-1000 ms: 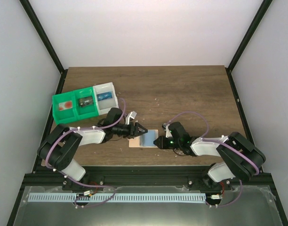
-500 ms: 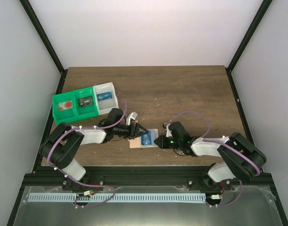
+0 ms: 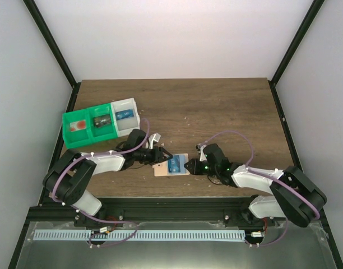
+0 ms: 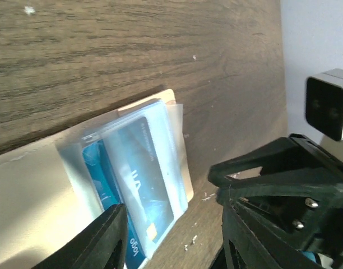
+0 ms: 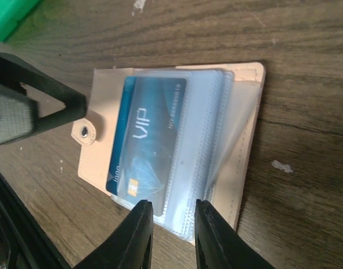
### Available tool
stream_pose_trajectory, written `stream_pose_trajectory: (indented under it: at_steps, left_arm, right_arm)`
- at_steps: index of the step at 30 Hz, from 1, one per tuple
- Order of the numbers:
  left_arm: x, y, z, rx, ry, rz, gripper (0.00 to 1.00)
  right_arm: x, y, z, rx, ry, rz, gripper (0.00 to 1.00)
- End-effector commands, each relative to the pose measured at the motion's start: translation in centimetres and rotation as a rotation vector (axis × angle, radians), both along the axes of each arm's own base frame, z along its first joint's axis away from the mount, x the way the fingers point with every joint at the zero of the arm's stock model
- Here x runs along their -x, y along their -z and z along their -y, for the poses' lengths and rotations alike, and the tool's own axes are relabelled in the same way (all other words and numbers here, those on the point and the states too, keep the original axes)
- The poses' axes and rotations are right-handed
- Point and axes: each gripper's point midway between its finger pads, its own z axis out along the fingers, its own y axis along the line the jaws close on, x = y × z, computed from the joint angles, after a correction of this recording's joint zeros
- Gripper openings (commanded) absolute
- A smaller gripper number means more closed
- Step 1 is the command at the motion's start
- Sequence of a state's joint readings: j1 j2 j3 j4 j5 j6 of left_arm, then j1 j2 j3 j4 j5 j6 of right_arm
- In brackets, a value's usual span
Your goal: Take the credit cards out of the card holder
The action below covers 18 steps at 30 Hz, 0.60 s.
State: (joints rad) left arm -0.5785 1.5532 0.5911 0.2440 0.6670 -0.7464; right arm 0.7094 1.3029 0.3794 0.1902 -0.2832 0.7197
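Open card holder [image 3: 172, 166] flat on worktop [image 3: 216, 106] near front edge, between both arms. Inside, credit cards [image 5: 149, 140] stacked in clear sleeves [image 5: 211, 145]; top one blue, marked VIP.

Long axis of cards runs front to back, across right gripper's aim: long right side by its tips. Jaws there narrowly parted, nothing visibly pinched.

At opposite side, by snap tab [image 5: 84, 131], left gripper [image 3: 165, 157]: jaws wide apart, straddling holder corner, clamping nothing.

Judgement: right arm beside cards' long side, not in line with that axis; left placed to pin holder. Sleeve mouth direction not discernible.
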Motion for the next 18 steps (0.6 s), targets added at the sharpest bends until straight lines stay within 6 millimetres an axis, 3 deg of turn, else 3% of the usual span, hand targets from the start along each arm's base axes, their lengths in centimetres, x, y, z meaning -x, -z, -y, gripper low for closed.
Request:
stream_pose_trajectory:
  at_steps: [1,8,13,18]
  left_arm:
    - [-0.7,0.5,-0.6,-0.052,-0.039,0.031,0.47]
    - [-0.7,1.7,-0.7,-0.056,-0.054,-0.001,0.44]
    - [-0.4,2.5,-0.4,-0.021,-0.046,-0.041,0.36]
    - [-0.5,3.1,-0.2,-0.038,-0.036,-0.043,0.36]
  right_arm:
    - [-0.9,-2.7,-1.0,-0.056,0.002,0.044,0.22]
    - [-1.3,-3.5,-2.4,-0.091,-0.025,0.038,0.19]
    - [-1.4,-2.9,-3.2,-0.094,-0.046,0.008,0.19]
    - [-1.5,-1.7,-3.0,-0.065,-0.040,0.002,0.20]
